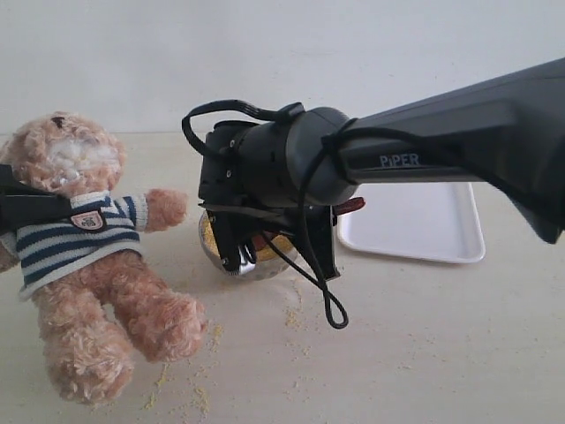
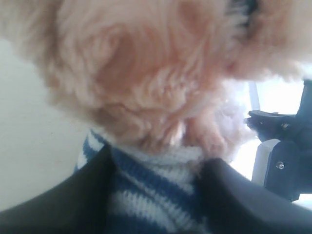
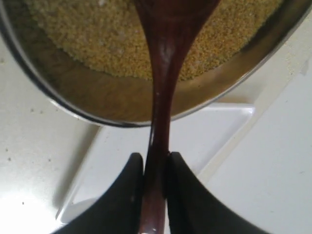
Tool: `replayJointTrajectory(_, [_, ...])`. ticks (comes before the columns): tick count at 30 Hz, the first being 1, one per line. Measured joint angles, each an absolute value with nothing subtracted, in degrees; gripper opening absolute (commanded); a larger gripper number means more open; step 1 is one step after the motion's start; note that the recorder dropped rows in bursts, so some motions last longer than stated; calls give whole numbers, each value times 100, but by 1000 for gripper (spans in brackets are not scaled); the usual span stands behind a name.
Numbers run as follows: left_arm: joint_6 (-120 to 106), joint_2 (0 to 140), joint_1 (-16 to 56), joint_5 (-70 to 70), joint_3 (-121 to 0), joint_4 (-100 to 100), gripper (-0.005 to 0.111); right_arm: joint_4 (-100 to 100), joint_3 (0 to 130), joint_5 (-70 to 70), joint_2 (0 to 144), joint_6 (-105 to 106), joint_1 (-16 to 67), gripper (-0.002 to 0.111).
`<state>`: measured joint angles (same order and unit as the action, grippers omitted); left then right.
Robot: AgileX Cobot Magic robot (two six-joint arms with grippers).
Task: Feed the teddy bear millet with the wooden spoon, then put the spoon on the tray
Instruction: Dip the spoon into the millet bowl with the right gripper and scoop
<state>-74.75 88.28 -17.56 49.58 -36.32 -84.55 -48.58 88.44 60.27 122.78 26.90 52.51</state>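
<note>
The teddy bear (image 1: 88,256) sits at the left on the table in its striped shirt. My left gripper (image 1: 53,208) is shut on the bear at the chest, and its dark fingers (image 2: 58,204) flank the shirt of the teddy bear (image 2: 156,185). The right gripper (image 3: 156,165) is shut on the thin handle of the wooden spoon (image 3: 163,73). The spoon's round end dips into the millet (image 3: 87,34) in the metal bowl (image 3: 97,100). In the exterior view the right gripper (image 1: 234,247) covers most of the bowl (image 1: 216,261). The white tray (image 1: 424,225) lies right of it.
Loose millet crumbs (image 1: 199,389) are scattered on the table in front of the bear and the bowl. The right arm (image 1: 441,141) stretches across from the right, above the tray. A black cable loop (image 1: 331,309) hangs below the wrist.
</note>
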Motion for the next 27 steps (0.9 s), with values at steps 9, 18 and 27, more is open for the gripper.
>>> replayJointTrajectory(9, [-7475,8828,-1756,4958,-3632,-8455,5,-4093,8844,6075,12013,3141,5251,0])
replayJointTrajectory(18, [-7475,8828,-1756,4958,-3632,-8455,5,-3961,8844,6075,11904,3175,5251,0])
replayJointTrajectory(27, [-7475,8828,-1756,4958,-3632,-8455,5,-3153,8844,6053,11904,3153,4677,0])
